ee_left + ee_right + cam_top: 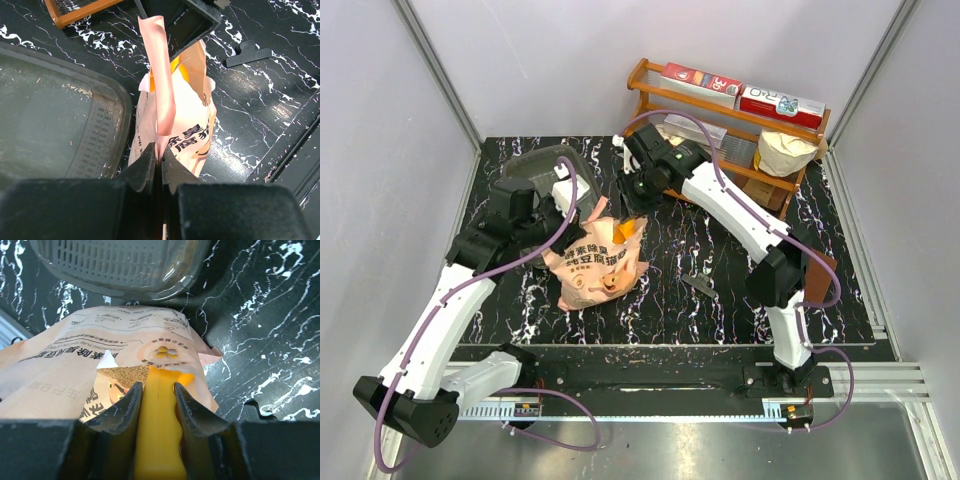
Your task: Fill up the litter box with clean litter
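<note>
The pink bag [595,262] with the cat face stands open mid-table. My left gripper [161,152] is shut on a strip of the bag's torn top edge [159,75], holding it up. My right gripper [157,390] is shut on the handle of the yellow scoop [157,435], whose head is inside the bag's mouth. Beige clean litter [127,376] shows inside the opening. The dark grey litter box [55,120] lies just left of the bag and beyond it in the right wrist view [120,265]; in the top view my left arm partly covers the litter box [532,165].
A wooden rack [720,120] with boxes and a white bag stands at the back right, close behind my right arm. A black clip [705,287] lies on the marble table right of the bag. Metal frame rails edge the table.
</note>
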